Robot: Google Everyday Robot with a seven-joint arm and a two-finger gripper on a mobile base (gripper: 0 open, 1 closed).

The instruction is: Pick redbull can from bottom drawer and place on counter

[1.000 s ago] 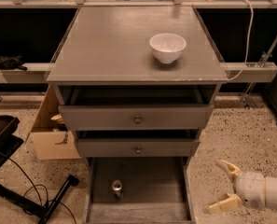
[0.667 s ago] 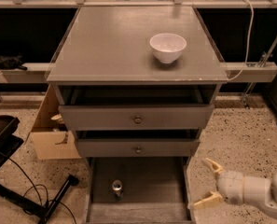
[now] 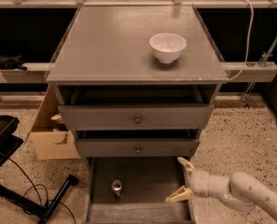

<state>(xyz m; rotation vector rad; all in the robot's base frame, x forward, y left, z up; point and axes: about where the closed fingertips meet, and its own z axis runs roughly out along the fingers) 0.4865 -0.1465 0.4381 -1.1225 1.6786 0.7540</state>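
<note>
Well, one grey cabinet stands in the middle, and it has three drawers. Two of them are thin, and each has one round knob: the top drawer (image 3: pixel 136 117) and the middle drawer (image 3: pixel 137 148). Both are pulled out a little. The third is the bottom drawer (image 3: pixel 149 180), the deepest one, and it is pulled out the most. Inside it stands one redbull can (image 3: pixel 117 187), upright, with its shiny top facing up, on the left side of the drawer floor. Nothing else can be seen in that drawer. On the counter (image 3: pixel 114 45) sits one white bowl (image 3: pixel 168 46), toward the front right, and it looks empty. One cardboard box (image 3: pixel 49 133) leans beside the cabinet on the left. One pale arm (image 3: pixel 250 195) reaches in low from the bottom right corner. At its tip is the gripper (image 3: pixel 180 180), over the right edge of the bottom drawer. Its two fingers are spread wide, pointing left, and they hold nothing. The can is apart from them, farther left.
</note>
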